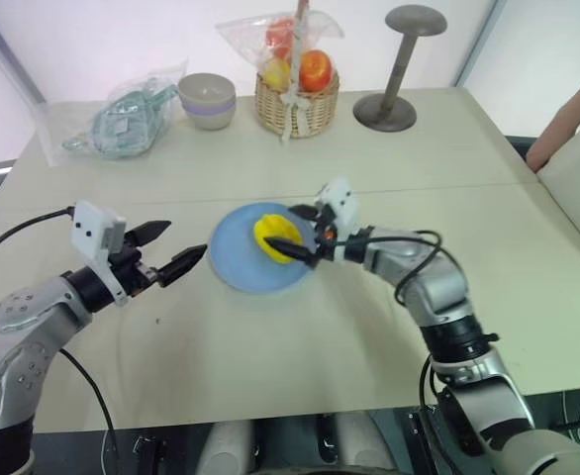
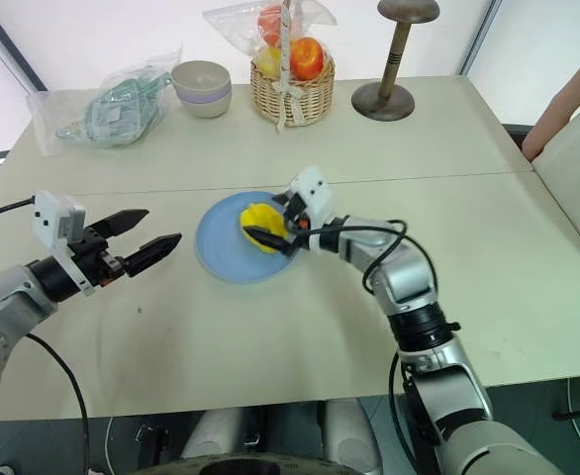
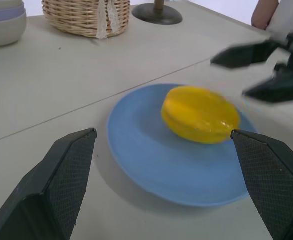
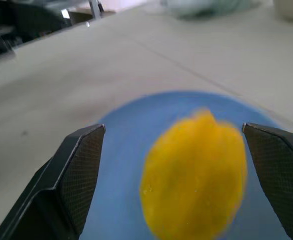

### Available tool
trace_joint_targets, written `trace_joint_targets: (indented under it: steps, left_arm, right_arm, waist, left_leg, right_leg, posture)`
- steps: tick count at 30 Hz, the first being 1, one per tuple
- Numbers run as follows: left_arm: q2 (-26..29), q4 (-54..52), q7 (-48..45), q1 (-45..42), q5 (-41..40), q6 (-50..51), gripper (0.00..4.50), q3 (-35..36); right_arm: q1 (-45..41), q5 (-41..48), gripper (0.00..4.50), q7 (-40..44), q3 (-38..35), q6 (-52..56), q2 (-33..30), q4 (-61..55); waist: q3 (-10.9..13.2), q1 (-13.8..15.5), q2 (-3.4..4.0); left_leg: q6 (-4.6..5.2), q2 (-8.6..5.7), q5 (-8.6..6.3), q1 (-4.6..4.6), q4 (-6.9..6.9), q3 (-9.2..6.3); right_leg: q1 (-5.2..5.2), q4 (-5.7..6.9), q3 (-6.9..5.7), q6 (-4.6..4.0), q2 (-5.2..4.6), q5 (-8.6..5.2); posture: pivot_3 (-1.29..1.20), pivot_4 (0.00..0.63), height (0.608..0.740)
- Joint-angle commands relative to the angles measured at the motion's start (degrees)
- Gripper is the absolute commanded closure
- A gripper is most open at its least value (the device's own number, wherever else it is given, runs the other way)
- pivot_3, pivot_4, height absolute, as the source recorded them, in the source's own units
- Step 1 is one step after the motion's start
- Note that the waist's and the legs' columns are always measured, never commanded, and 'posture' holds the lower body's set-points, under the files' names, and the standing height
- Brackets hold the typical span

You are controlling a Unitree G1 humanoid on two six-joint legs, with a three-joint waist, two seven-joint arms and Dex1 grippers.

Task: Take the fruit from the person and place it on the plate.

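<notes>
I see the fruit (image 1: 277, 238) lying on the plate (image 1: 239, 265), resting on its side slightly toward the plate's 2 o'clock sector in the head view. It sits on the blue surface with no support from either hand, so I judge the placing step complete in substance.

1. Right hand (image 1: 303, 237): the 2 black fingers are spread wide, 1 on each side of the fruit, and I see a gap between each pad and the yellow skin in the right wrist view. I judge the spread is there to let the fruit settle on the plate without being dragged.

2. Left hand (image 1: 176, 252): also spread wide and holding nothing. It hovers above the bench (image 1: 448, 188) just off the plate's 9 o'clock edge, pointing toward the fruit. I judge it is parked there to stay out of the right arm's path.

3. The person (image 1: 567, 124): a bare forearm shows at the 3 o'clock edge of the head view, well apart from the plate.

4. Far side of the bench, at 12 o'clock from the plate: a wicker basket (image 1: 296, 105) with wrapped round fruits, and a bowl (image 1: 208, 100) beside it. Neither is involved.

Risk, as I judge it: the ridged fruit may roll if a finger brushes it on withdrawal.
</notes>
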Motion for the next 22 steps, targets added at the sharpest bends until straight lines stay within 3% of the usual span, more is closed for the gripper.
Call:
trace_joint_targets:
  steps: [1,5,11,15,22]
  left_arm:
    - [0.5,-2.3,-0.6,0.5,0.2,-1.5,0.00,1.3]
    - [0.6,-2.3,-0.8,0.7,0.1,-1.7,0.00,1.3]
    - [1.8,-3.3,-2.1,2.2,-0.6,-1.3,0.00,2.7]
    - [3.6,-3.5,-3.8,3.9,-1.0,-1.2,0.00,4.3]
    - [4.9,-3.1,-5.1,3.7,-1.5,-0.6,0.00,5.0]
  right_arm:
    - [-1.7,5.5,0.01,-0.3,-5.2,6.4,-3.0,-8.1]
    - [-1.3,9.4,0.01,1.2,-8.1,11.6,-8.6,-13.2]
    - [7.3,9.8,0.01,13.8,-9.0,8.4,-26.9,-19.5]
    - [9.7,8.6,0.01,15.8,-9.1,4.7,-30.7,-19.0]
    - [9.8,8.1,0.01,14.1,-8.9,3.2,-30.1,-17.8]
  waist:
    - [0.0,0.0,0.00]
    - [0.0,0.1,0.00]
    - [0.0,0.3,-0.01]
    - [0.0,-0.3,0.00]
    - [0.0,0.2,-0.01]
  left_leg:
    - [0.00,-0.01,0.00,0.00,-0.02,0.00]
    - [0.00,-0.02,0.00,-0.02,-0.03,0.00]
    - [0.04,-0.06,-0.02,-0.06,-0.05,-0.01]
    - [0.05,-0.06,-0.02,-0.02,-0.05,0.03]
    - [0.03,-0.02,0.00,0.00,0.02,0.00]
  right_leg:
    - [0.00,-0.01,-0.01,0.00,-0.01,0.00]
    - [0.01,-0.06,-0.03,-0.16,-0.06,-0.09]
    - [0.06,-0.21,-0.09,-0.17,-0.13,-0.10]
    - [0.05,-0.14,-0.04,-0.18,-0.09,-0.11]
    - [0.09,-0.11,-0.07,-0.18,0.03,-0.11]
  posture:
    - [0.00,0.150,0.740]
    - [0.00,0.150,0.740]
    - [0.00,0.150,0.740]
    - [0.00,0.150,0.740]
    - [0.00,0.150,0.740]
